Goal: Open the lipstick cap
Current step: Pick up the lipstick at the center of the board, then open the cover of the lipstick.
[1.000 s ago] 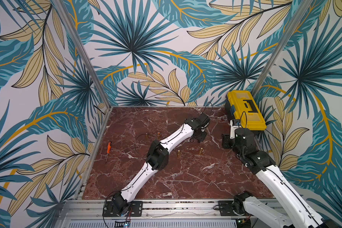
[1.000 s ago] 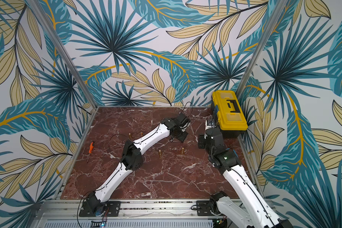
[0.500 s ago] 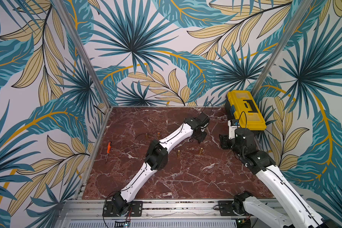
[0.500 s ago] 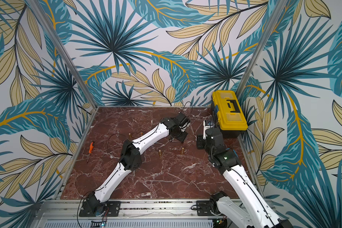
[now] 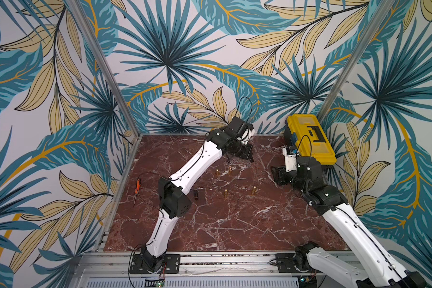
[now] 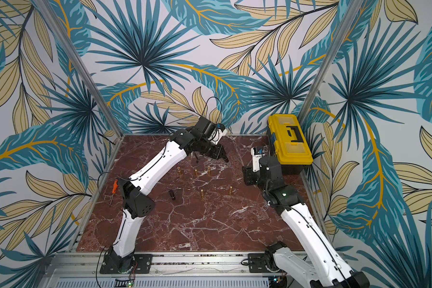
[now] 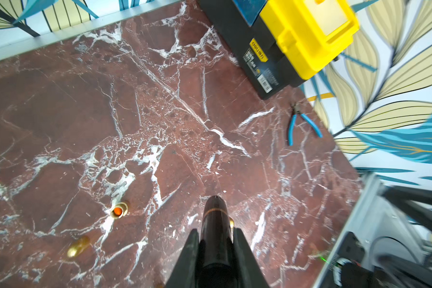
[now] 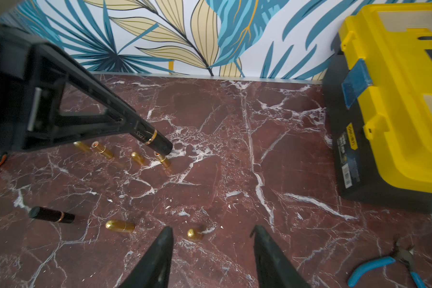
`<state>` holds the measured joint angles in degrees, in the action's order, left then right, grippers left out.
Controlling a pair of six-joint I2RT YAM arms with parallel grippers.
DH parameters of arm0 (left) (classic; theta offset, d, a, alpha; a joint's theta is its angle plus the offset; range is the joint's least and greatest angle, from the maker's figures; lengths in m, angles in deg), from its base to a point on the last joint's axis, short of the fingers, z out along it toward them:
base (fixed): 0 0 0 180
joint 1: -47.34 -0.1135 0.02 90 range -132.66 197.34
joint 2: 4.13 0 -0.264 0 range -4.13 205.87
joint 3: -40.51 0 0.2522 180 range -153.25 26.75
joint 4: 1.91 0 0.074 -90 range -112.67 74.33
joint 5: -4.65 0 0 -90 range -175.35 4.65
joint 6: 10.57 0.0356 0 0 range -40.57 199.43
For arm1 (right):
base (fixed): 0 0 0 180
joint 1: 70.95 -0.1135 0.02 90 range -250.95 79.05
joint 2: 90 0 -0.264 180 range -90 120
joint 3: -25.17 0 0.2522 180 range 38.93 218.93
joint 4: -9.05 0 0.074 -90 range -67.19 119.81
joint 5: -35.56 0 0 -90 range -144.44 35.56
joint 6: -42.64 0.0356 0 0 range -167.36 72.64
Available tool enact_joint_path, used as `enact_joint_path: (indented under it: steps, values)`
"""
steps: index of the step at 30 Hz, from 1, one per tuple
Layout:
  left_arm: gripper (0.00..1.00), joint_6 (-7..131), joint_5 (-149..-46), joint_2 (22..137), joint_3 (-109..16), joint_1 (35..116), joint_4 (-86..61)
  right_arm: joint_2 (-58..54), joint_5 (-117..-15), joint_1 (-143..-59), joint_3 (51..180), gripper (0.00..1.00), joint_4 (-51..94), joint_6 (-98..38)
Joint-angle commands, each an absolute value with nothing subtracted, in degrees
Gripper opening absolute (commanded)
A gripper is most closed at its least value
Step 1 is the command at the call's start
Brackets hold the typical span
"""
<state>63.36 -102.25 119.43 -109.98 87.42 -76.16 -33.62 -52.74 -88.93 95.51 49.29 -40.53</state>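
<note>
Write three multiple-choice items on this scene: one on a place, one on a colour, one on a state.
1. Where on the table does the yellow toolbox stand?
A. far right corner
B. near left corner
C. centre

2. What colour are the handles of the pliers?
A. red
B. blue
C. green

3. How is the left gripper?
A. open and empty
B. shut on nothing
C. shut on a black lipstick

Answers:
1 A, since both top views show it by the far right walls.
2 B, since both wrist views show blue grips.
3 C, since the left wrist view shows it clamping the tube.
</note>
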Motion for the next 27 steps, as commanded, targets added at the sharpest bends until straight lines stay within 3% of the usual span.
enact_joint_path:
  steps: [1, 5, 10, 27]
  values:
    - [0.22, 60.83, -111.79, 115.40, -107.06, 85.70, -76.17, -33.56, -62.69, -88.95, 96.33, 0.54, 46.23, -42.52]
    - [0.22, 57.26, -122.37, 111.06, -103.22, 82.46, -76.14, -32.42, -71.56, -89.01, 96.82, 0.55, 43.10, -43.44]
    - [0.22, 56.06, -126.85, 106.13, -98.42, 80.94, -76.14, -28.89, -80.76, -89.30, 98.75, 0.56, 42.07, -44.05]
    - [0.22, 56.79, -133.04, 105.47, -95.36, 79.53, -76.14, -21.78, -80.15, -92.48, 103.65, 0.55, 42.68, -47.75]
